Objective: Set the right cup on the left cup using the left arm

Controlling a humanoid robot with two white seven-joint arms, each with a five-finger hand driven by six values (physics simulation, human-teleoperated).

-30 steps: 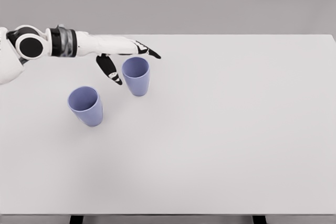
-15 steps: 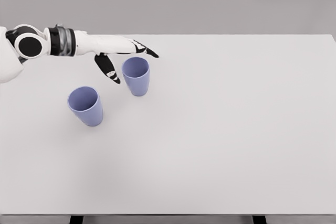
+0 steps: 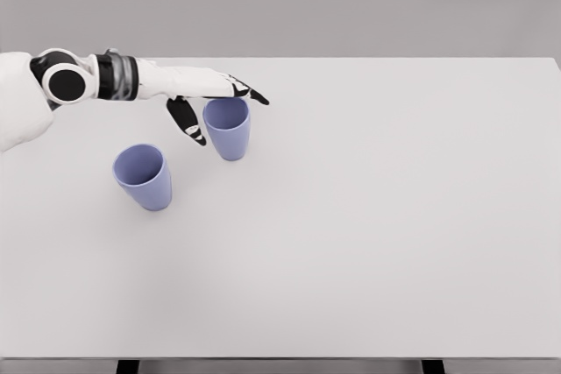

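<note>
Two lilac cups stand upright on the white table (image 3: pixel 368 216). The right cup (image 3: pixel 228 131) is at upper middle-left, the left cup (image 3: pixel 144 178) a little nearer and further left. My left hand (image 3: pixel 226 113) reaches in from the left with its fingers spread around the right cup's rim: the thumb hangs on the cup's left side and the fingers (image 3: pixel 248 92) lie along its far edge. The hand is open and close to the cup; it holds nothing. The right arm is out of view.
The table's far edge runs just behind the hand. Its front edge shows at the bottom of the picture, with two dark legs under it.
The left arm has shifted slightly to the right and down, bringing the thumb and fingers closer around the right cup's rim. Both cups stay where they were.
</note>
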